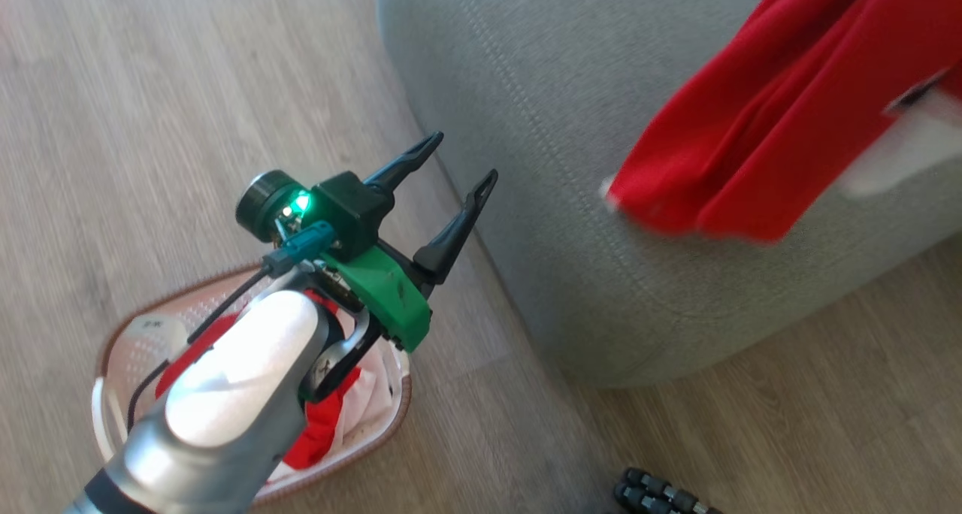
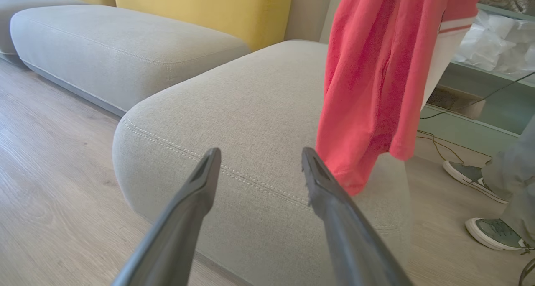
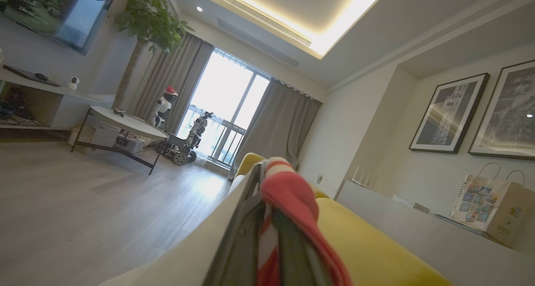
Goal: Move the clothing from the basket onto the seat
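Right gripper (image 3: 265,194) clamps thin, folded red clothing (image 1: 751,123) above the stitched grey seat (image 1: 526,123), while left gripper (image 1: 464,157) gapes.

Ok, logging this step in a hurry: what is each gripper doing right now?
Left gripper: open, holding nothing.
Right gripper: shut on the clothing.

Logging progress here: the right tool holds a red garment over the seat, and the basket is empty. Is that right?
Not quite. The basket is not empty: the head view shows red and white clothing lying in it. The right tool does hold a red garment over the seat.
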Robot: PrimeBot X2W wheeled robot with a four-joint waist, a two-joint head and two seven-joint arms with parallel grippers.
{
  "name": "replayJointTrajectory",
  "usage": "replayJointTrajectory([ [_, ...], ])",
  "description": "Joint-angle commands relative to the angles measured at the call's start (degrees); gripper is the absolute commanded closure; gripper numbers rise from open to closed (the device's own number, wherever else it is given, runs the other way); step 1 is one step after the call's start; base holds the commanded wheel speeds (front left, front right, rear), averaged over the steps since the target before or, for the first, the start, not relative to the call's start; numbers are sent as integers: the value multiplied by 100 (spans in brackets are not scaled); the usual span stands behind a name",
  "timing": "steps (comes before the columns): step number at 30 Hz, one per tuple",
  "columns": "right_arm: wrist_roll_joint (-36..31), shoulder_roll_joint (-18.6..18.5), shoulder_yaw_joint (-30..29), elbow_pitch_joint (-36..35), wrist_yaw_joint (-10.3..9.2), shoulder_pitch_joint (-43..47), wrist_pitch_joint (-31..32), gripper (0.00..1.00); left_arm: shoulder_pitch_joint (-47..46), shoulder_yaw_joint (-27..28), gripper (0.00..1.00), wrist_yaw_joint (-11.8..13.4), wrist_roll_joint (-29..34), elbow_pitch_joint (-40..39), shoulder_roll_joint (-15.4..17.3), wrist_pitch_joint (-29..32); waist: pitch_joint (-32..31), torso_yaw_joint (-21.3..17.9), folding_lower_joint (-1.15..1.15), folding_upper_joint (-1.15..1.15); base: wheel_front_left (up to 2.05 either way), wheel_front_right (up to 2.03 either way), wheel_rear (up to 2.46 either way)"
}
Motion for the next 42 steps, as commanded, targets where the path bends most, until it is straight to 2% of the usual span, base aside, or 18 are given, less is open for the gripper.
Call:
replayJointTrajectory([
  [1,115,-374,-144,141,-2,-268,-44,100,-315,155,0,-15,56,-123,74,-57,225,140,0,0,0,0,0],
  [6,276,-802,-129,859,-2,-833,-62,100,-498,117,0,-50,105,-89,38,-80,551,287,0,0,0,0,0],
  [13,396,-1006,-73,1786,-2,-1417,-70,100,-731,63,0,-88,154,-121,-10,-41,967,506,0,0,0,0,0],
  [23,567,-321,859,2485,-2,-1526,-80,100,-996,37,0,-106,173,-122,-24,31,1462,780,0,0,0,0,0],
  [28,626,52,1522,3032,-2,-1466,-37,100,-1047,10,0,-112,159,-88,-44,27,1572,892,0,0,0,0,0],
  [35,961,578,2340,3796,-2,-1204,384,100,-1056,7,0,-96,116,-34,-49,-18,1573,997,0,0,0,0,0],
  [39,1431,781,2820,4033,-2,-1013,799,100,-1062,1,0,-86,81,-7,-55,-33,1534,1022,0,0,0,0,0],
  [40,1529,777,2923,4013,-2,-996,872,64,-1066,1,0,-84,75,-4,-55,-33,1528,1024,0,0,0,0,0],
  [41,1630,765,3019,3990,-2,-982,938,52,-1070,1,0,-82,68,1,-53,-34,1520,1023,0,0,0,0,0],
  [42,1720,744,3121,3961,-2,-973,1008,26,-1072,3,0,-79,61,5,-49,-35,1513,1020,0,0,0,0,0],
])
